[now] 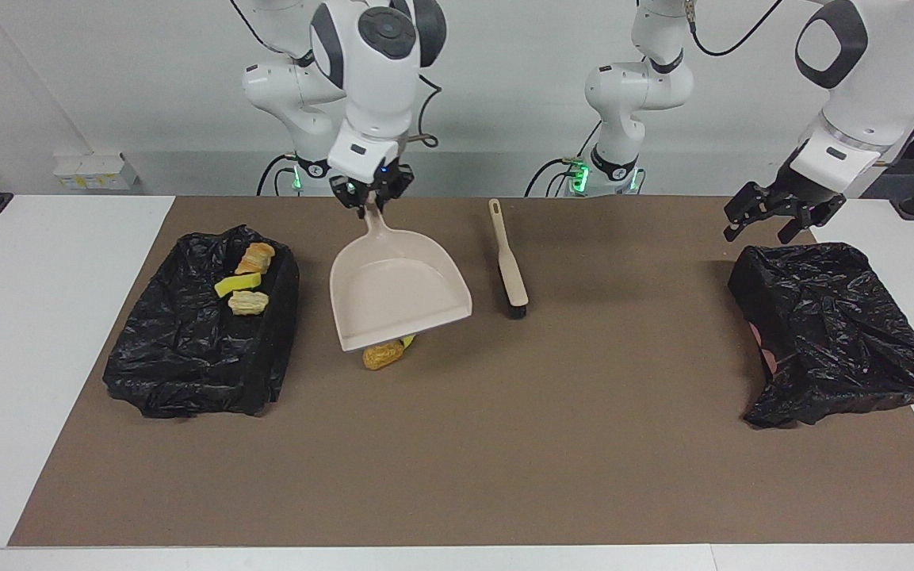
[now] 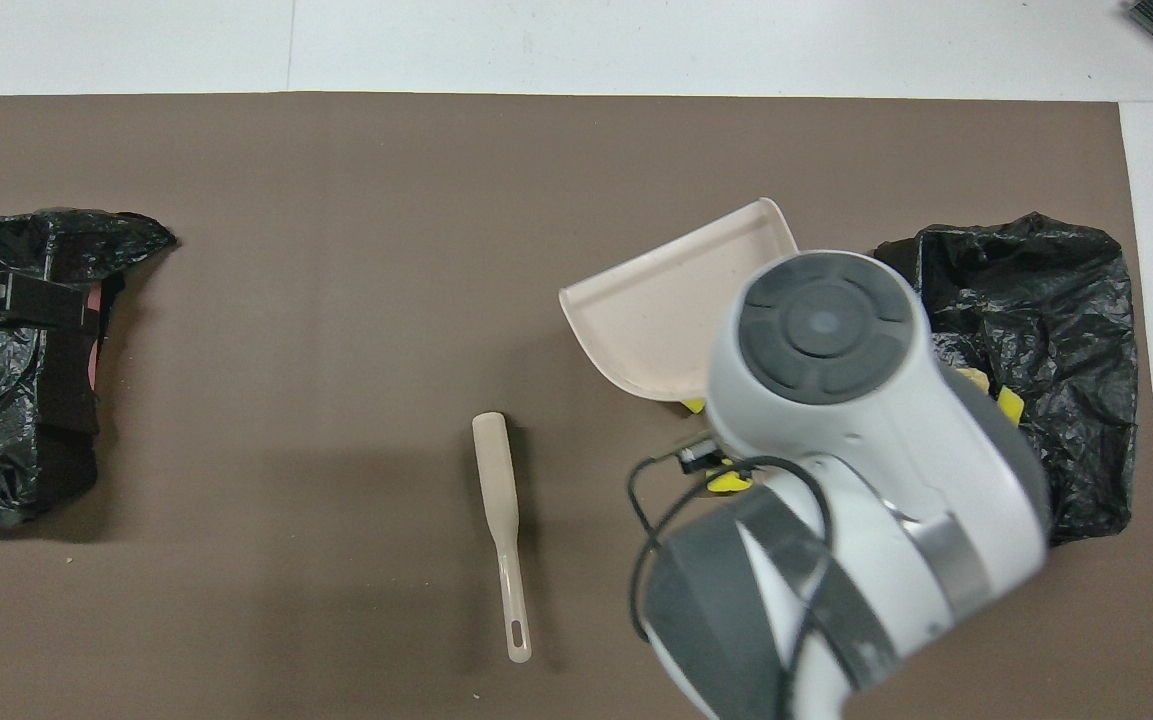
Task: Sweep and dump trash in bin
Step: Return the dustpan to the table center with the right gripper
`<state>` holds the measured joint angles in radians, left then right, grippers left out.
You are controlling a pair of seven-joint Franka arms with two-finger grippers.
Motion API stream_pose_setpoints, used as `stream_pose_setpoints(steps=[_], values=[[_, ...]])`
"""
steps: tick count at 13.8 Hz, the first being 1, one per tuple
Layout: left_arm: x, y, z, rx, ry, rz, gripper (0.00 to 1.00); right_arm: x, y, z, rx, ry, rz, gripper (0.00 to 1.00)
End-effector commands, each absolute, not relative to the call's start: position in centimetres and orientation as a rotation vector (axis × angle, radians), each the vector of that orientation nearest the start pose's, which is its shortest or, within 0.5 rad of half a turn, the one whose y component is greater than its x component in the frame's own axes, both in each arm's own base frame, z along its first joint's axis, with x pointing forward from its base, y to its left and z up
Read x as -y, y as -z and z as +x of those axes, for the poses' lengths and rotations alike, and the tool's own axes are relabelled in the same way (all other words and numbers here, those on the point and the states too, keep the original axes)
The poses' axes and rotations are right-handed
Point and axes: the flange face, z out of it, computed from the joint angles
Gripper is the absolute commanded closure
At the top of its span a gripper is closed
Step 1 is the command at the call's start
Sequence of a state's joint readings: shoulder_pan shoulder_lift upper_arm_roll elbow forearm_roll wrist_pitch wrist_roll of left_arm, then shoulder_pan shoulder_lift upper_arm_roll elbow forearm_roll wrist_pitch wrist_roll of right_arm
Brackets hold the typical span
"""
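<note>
The dustpan (image 1: 397, 297) is held by its handle in the closed right gripper (image 1: 371, 198), raised and tilted over the desk (image 1: 504, 444), its long axis running away from the robots. 3 scraps (image 1: 246, 281) lie in the bin (image 1: 203, 349) beside it; 2 more (image 1: 385, 354) appear to rest under the pan's lip. The left gripper (image 1: 774, 222) waits open above the other bag (image 1: 837, 333).

White wall (image 1: 520, 71), white table (image 1: 36, 333), brown mat (image 1: 504, 444)
</note>
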<state>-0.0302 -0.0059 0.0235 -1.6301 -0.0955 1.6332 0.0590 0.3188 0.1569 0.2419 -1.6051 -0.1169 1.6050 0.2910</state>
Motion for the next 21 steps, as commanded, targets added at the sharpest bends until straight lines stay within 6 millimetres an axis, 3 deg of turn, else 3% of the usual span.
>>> stream_pose_setpoints(steps=[1, 4, 6, 8, 9, 11, 12, 13, 15, 16, 19, 21], values=[[1.9, -62.3, 53.9, -0.138, 0.007, -3.206, 0.0, -35.3, -49.3, 58.3, 0.225, -0.13, -3.122, 1.0], [3.0, -62.5, 53.1, -0.183, -0.029, -3.172, 0.0, -41.2, -42.0, 61.5, 0.08, -0.065, -3.061, 1.0], [3.0, -62.2, 52.7, -0.18, -0.036, -3.172, 0.0, -42.9, -38.2, 62.4, 0.058, -0.01, -3.022, 1.0], [3.0, -62.1, 52.4, -0.171, -0.041, -3.174, 0.0, -46.1, -34.9, 61.1, 0.085, 0.006, -3.015, 1.0], [3.1, -62.0, 52.2, -0.173, -0.046, -3.174, 0.0, -46.4, -33.7, 60.9, 0.085, -0.012, -3.019, 0.98], [3.0, -61.7, 51.8, -0.153, -0.059, -3.175, 0.0, -46.2, -33.4, 60.9, 0.084, -0.02, -3.019, 0.67], [3.0, -61.5, 51.7, -0.146, -0.066, -3.175, 0.0, -46.2, -33.9, 60.8, 0.09, -0.026, -3.024, 0.3], [3.1, -61.2, 51.6, -0.148, -0.078, -3.175, 0.0, -45.6, -35.5, 60.9, 0.097, -0.009, -3.023, 0.0], [2.5, -61.4, 51.5, -0.129, -0.066, -3.178, 0.0, -45.0, -40.2, 59.0, 0.163, -0.007, -3.019, 0.0], [2.6, -61.2, 51.5, -0.129, -0.071, -3.179, 0.0, -44.8, -41.3, 57.8, 0.171, -0.011, -3.027, 0.0], [3.3, -60.6, 52.1, -0.091, -0.065, -3.179, 0.0, -44.7, -41.8, 52.4, 0.22, -0.083, -3.059, 0.0], [5.0, -60.2, 52.8, -0.087, -0.024, -3.18, 0.0, -44.8, -41.9, 48.3, 0.243, -0.157, -3.057, 0.0]])
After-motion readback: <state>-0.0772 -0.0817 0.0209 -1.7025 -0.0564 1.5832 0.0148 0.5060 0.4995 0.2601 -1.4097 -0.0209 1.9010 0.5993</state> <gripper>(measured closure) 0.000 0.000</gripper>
